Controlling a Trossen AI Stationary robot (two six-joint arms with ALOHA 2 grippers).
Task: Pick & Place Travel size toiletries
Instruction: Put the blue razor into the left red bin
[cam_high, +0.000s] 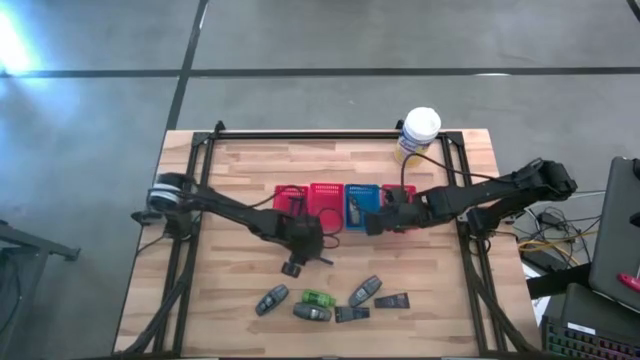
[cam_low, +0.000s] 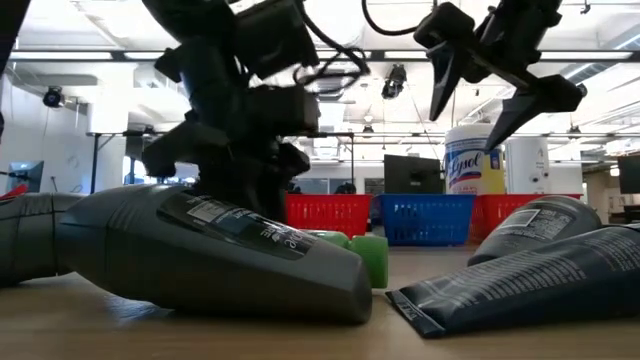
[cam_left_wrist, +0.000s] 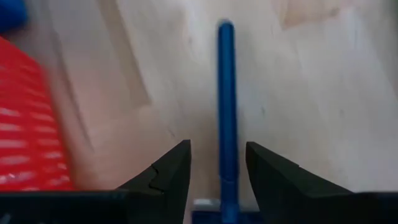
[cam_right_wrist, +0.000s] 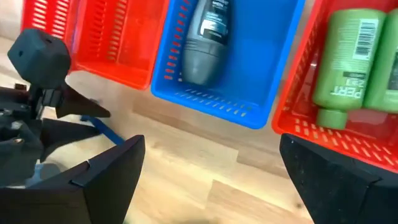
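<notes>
My right claw (cam_right_wrist: 208, 180) hangs spread wide above the blue basket (cam_right_wrist: 261, 93) holding a grey tube (cam_right_wrist: 205, 43); my left claw (cam_left_wrist: 217, 180) straddles a blue razor (cam_left_wrist: 226, 93).

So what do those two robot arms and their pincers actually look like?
Both arms are dark, slim and jointed, with black cables looping along them. The left arm has a pale silvery joint near its base. The left gripper and the right gripper each end in two black, wedge-shaped fingers tapering to points.
</notes>
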